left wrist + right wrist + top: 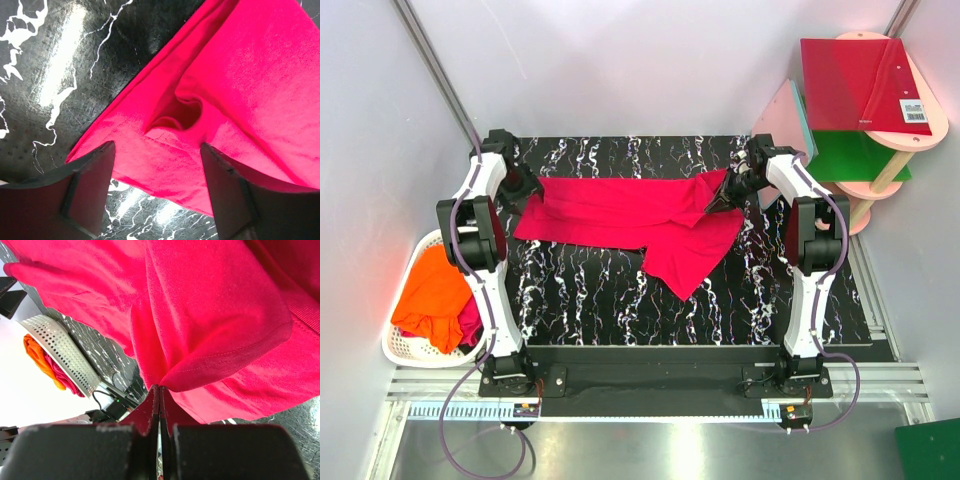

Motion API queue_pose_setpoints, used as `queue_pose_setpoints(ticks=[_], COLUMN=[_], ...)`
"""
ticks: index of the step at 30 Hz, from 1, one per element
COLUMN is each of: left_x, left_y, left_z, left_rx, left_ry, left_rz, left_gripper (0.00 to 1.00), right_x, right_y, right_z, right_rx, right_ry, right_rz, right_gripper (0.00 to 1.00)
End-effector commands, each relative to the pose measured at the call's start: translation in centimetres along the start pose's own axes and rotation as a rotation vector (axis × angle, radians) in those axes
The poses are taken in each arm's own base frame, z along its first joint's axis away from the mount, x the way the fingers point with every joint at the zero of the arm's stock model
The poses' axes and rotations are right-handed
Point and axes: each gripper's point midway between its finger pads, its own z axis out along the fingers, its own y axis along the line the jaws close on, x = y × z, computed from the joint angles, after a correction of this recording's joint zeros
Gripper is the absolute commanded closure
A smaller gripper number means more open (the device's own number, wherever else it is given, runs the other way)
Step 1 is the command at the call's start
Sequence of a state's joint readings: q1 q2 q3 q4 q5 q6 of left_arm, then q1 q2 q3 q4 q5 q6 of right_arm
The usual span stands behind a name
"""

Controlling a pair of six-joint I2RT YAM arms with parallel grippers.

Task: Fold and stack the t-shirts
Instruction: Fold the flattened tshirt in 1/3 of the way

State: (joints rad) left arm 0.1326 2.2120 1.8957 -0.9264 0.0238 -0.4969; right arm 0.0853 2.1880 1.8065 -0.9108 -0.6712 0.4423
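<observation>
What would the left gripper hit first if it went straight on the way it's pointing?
Most likely the shirt: its folded edge lies on the table, right ahead of the open left gripper. Depth is hard to judge from the wrist view.

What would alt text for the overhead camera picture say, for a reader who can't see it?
A crimson t-shirt lies partly folded on a black marbled table; the robot's right end effector pinches its raised edge, and the left end effector sits at its other end. A white basket at left holds an orange t-shirt.
</observation>
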Motion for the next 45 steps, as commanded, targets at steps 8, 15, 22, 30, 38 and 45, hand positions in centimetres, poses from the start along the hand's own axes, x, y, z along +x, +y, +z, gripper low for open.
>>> queue_pose_setpoints(ticks=[8,15,22,30,38,45], left_x=[0.0,1.0,3.3,2.9,2.3,1.3], left_y=[-0.2,-0.2,-0.4,-0.9,-0.9,-0.5], left_z=[-0.4,0.4,2.2,2.5,2.3,1.8], left_rx=[0.012,0.009,-0.015,-0.018,-0.032,-0.059], left_ry=[-0.009,0.022,0.082,0.066,0.050,0.010], left_rz=[0.004,0.010,0.029,0.034,0.031,0.035], left_gripper=[0.85,0.62,0.69,0.65,0.52,0.60], right_x=[-0.4,-0.2,0.0,0.4,0.5,0.4], right_y=[1.0,0.9,0.5,0.4,0.2,0.3], right_z=[-0.4,-0.4,-0.4,-0.3,-0.3,-0.2], right_rx=[-0.018,-0.015,-0.009,-0.005,-0.005,-0.011], right_ry=[-0.013,-0.008,-0.006,-0.005,-0.003,-0.003], right_rz=[-0.031,-0.031,-0.028,-0.029,-0.023,-0.023], right_gripper=[1.00,1.00,1.00,1.00,1.00,1.00])
